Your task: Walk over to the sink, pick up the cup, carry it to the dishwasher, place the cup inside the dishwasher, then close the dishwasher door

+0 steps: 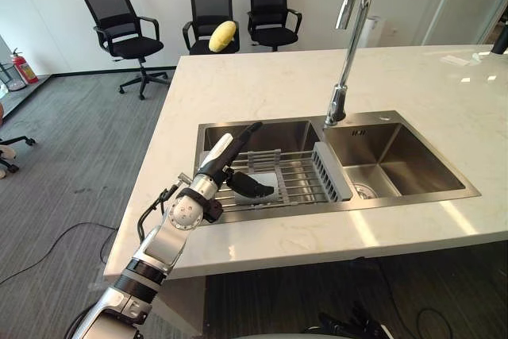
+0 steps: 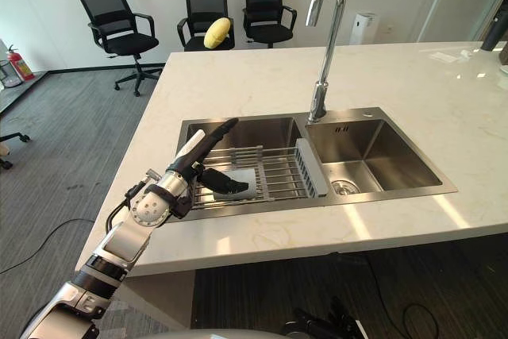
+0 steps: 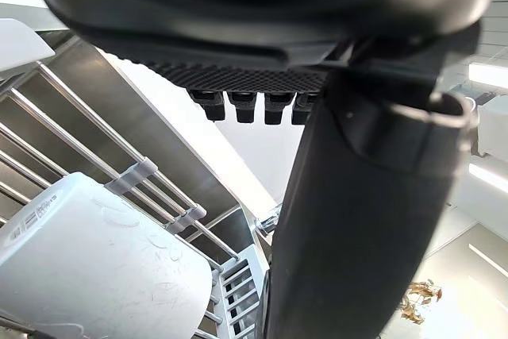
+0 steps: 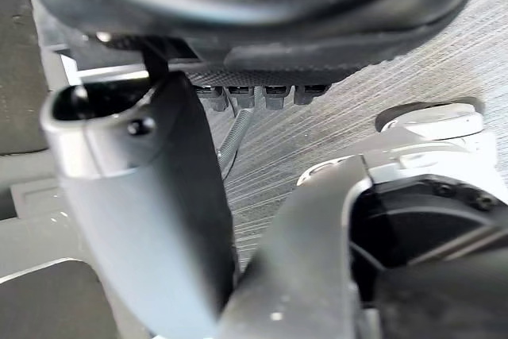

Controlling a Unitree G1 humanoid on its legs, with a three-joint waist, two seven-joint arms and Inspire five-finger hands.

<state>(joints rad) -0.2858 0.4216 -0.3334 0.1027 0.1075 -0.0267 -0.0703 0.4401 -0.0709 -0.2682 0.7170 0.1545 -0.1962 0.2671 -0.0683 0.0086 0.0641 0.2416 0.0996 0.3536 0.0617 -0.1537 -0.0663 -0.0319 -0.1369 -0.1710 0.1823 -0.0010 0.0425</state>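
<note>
White marble counter (image 1: 262,77) with a steel double sink (image 1: 401,152) – office chairs (image 1: 123,25) on grey carpet (image 1: 63,140) far beyond the hand, one bearing a yellow object (image 1: 223,36). Left hand (image 1: 216,171) out over the wire rack (image 1: 300,176) across the near-side basin, spread wide: fingers (image 1: 238,136) pointing away toward the basin's far wall, thumb extended, gripping nothing. White cup (image 3: 95,267) resting on the rack just beneath that thumb – contact impossible to judge. Tall curved tap (image 1: 349,45) well off to the hand's right, past the rack's grey end piece. Right hand (image 4: 254,5) low over carpet, likewise relaxed and empty.
</note>
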